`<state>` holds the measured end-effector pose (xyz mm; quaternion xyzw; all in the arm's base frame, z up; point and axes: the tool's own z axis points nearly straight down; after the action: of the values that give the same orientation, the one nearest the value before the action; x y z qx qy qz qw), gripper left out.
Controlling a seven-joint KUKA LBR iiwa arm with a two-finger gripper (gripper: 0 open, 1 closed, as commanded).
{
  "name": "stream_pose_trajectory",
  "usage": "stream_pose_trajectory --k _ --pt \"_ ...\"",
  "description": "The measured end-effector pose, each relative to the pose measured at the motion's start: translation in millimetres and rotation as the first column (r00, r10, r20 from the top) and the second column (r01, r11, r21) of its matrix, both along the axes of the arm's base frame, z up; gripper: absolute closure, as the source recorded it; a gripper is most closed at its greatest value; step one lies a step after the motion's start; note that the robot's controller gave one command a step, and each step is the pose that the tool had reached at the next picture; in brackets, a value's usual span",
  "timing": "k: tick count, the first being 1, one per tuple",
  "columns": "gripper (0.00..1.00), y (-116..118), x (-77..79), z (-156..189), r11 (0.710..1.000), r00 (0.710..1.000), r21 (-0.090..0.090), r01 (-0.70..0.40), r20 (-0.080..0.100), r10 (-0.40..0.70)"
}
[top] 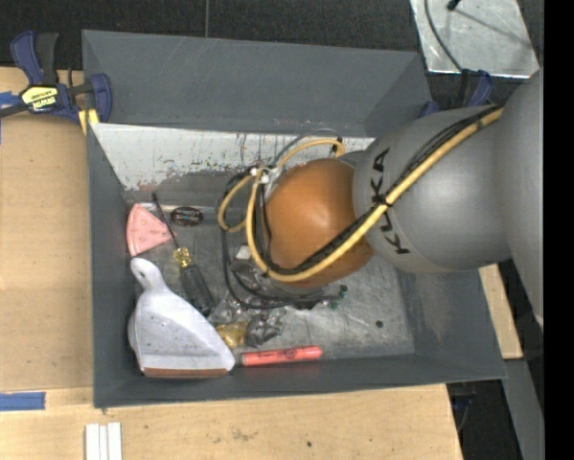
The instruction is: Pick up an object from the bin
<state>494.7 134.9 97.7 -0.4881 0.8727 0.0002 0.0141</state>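
Presumably my target is the small brass-coloured metal piece [232, 333] on the floor near the front wall of the grey metal bin [109, 295]: the gripper [256, 312] hangs just beside it. Clenched or released, I cannot tell, because the orange wrist cover [310, 220] tilts toward the camera and hides it. A red-orange marker pen [282, 356] lies just right, along the front wall. A white speckled scoop-shaped thing [172, 333] lies just left. A pink triangular piece [145, 228] sits well apart, rear left.
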Motion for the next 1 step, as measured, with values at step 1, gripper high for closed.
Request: stream_pose_trajectory --k 1 --pt "1.0 -6.4 -5.5 32.5 1.0 0.999 -0.012 0.025 -0.028 -0.025"
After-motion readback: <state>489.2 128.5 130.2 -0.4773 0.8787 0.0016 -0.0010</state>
